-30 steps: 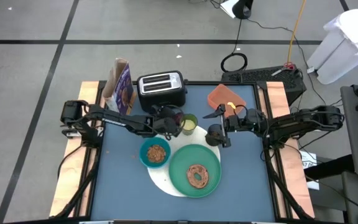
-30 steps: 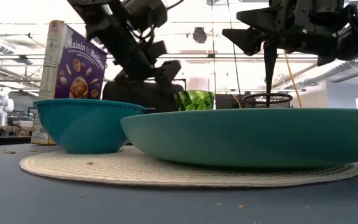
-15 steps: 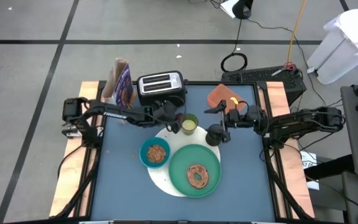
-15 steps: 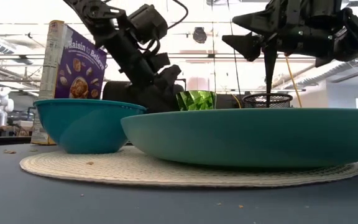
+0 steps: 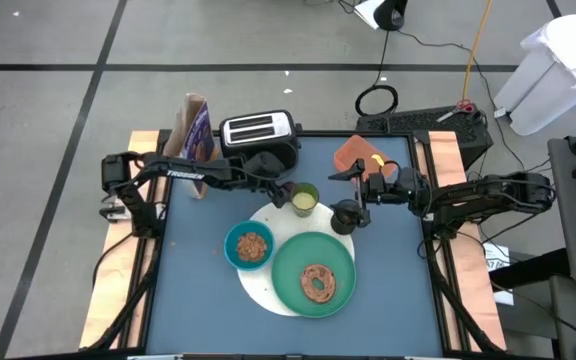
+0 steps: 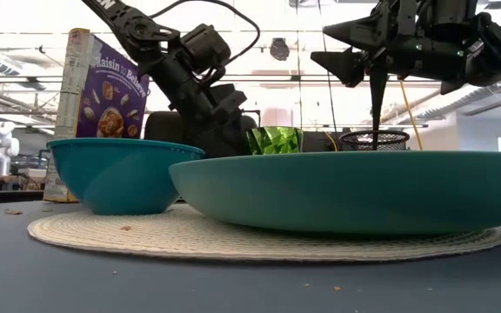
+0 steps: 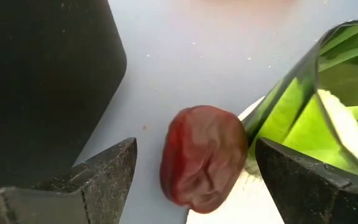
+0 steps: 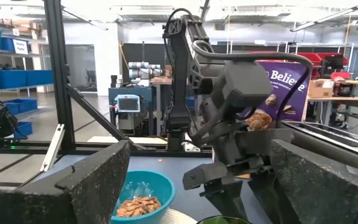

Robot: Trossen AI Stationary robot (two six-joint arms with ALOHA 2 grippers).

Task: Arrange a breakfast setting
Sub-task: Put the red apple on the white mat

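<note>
Left gripper (image 7: 191, 180): centre of the high view, beside the silver toaster (image 5: 259, 139); fingers spread wide, empty, flanking the dark-red fruit (image 7: 204, 155), which lies on the table touching the lime cup (image 7: 316, 118).

Right gripper (image 5: 346, 196): right of centre, above the small black cup (image 5: 345, 215); fingers fully apart, holding nothing.

Large green plate (image 5: 313, 275) with brown bagel (image 5: 317, 283): lower centre. Blue bowl (image 5: 250, 246): left of plate.

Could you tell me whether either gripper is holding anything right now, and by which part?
Nothing is held. The left gripper is open around the dark-red fruit beside the lime cup, not touching it. The right gripper hangs open and empty.
</note>
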